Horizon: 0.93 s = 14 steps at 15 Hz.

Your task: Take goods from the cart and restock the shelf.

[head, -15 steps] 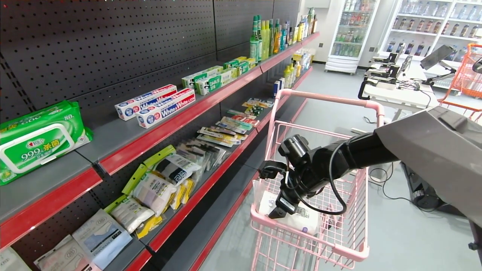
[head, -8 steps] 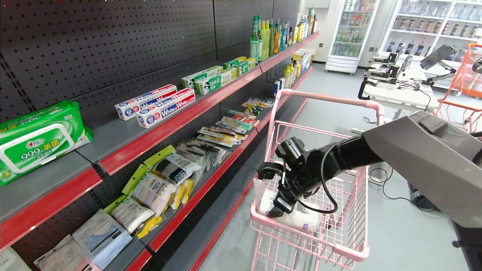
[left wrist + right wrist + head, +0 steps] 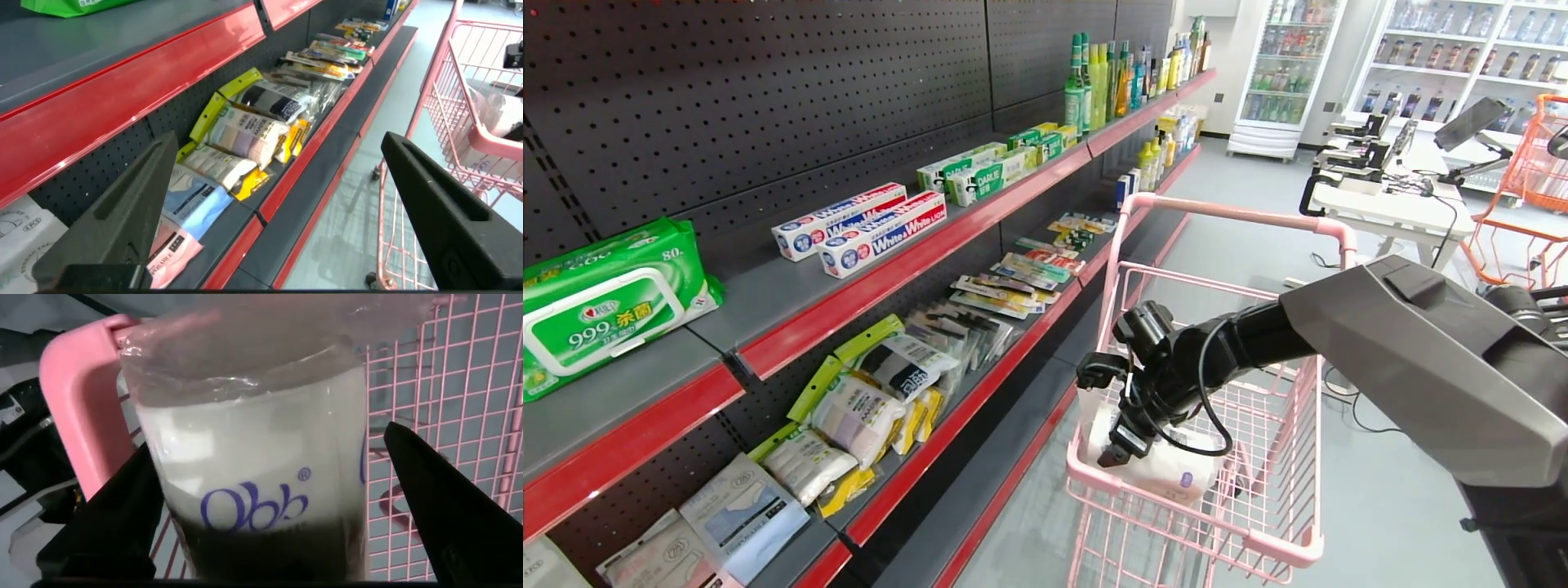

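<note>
A pink wire cart [image 3: 1233, 214] stands in the aisle beside the dark shelf with red edges [image 3: 915, 261]. In the cart's near left corner lies a white pack in clear plastic [image 3: 1176, 474]. My right gripper [image 3: 1115, 445] is down inside the cart at that pack. In the right wrist view the pack [image 3: 253, 457] sits between the open fingers [image 3: 458, 514], with a gap on one side. My left gripper [image 3: 278, 220] hangs open and holds nothing, facing the lower shelf; the cart [image 3: 490, 139] is off to its side.
The top shelf holds a green wipes pack [image 3: 605, 302], toothpaste boxes [image 3: 862, 220] and bottles [image 3: 1098, 77]. Flat packets [image 3: 866, 400] crowd the middle shelf. A white desk [image 3: 1388, 208], an orange cart [image 3: 1535, 171] and a drinks fridge [image 3: 1282, 73] stand behind.
My right arm has pushed forward and to the left, bringing its gripper lower and closer onto the white pack in the cart. The shelf goods and cart have not moved.
</note>
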Available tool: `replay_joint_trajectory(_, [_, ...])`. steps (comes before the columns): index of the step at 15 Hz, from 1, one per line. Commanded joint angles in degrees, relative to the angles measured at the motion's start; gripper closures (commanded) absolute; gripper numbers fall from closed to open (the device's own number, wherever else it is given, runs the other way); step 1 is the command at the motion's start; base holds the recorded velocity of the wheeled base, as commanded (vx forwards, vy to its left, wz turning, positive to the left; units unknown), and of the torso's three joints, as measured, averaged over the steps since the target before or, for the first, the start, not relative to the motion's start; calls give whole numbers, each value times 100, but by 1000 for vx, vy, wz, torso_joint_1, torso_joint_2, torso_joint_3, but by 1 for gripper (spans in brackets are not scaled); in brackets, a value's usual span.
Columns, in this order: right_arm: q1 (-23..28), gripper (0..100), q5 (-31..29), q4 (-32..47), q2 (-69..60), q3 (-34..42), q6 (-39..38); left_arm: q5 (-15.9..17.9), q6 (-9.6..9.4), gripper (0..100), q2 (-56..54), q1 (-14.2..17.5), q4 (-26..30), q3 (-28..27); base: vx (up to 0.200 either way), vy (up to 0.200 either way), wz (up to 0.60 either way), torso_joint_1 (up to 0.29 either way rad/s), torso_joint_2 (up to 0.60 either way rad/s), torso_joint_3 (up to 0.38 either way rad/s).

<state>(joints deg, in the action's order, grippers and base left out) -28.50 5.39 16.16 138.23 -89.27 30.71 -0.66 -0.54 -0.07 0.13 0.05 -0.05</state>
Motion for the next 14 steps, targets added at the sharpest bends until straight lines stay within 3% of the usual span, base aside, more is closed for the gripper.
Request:
replay_joint_trajectory(1, [55,0,-3,27,117,-82,-3,-4,1,0,7,4,-5,5,0,0,0,0,0,0])
replay_joint_trajectory(7, [64,0,41,352,266,-178,76,-4,1,0,7,4,4,5,0,0,0,0,0,0])
replay_joint_trajectory(10, [134,0,15,405,284,-530,128,-4,1,0,7,4,4,5,0,0,0,0,0,0])
replay_joint_trajectory(14, [196,0,50,1029,336,-961,190,-4,1,0,7,4,4,5,0,0,0,0,0,0])
